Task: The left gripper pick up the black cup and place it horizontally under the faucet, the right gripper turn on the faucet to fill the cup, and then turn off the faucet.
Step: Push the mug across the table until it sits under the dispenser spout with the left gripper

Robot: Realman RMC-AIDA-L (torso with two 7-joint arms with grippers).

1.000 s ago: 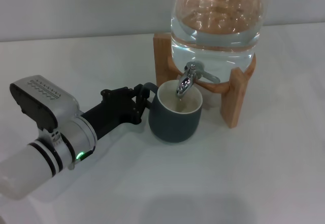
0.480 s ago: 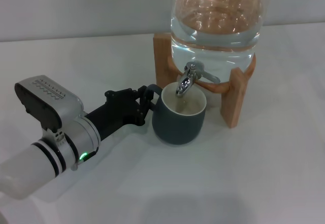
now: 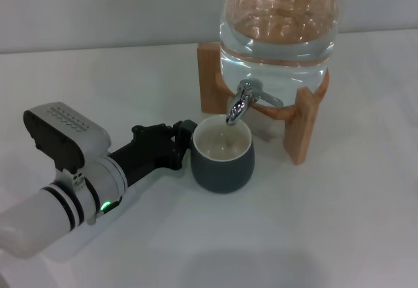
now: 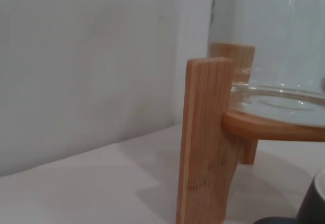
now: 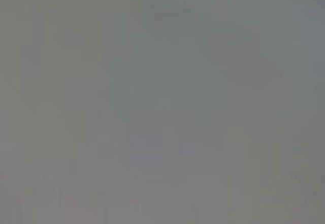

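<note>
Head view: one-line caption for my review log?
Left gripper holds black cup by its handle, upright on table beneath faucet.

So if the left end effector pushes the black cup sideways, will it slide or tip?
The black cup looks squat and wide-based, so it would probably slide, not tip. It seems rigid ceramic, likely fragile against the faucet.

The glass jar [image 3: 279, 23] is cut off at twelve o'clock in the head view. The left claw [image 3: 183, 145] hides the black cup's [image 3: 222, 157] handle at nine o'clock. The right wrist view is a featureless grey blur.
</note>
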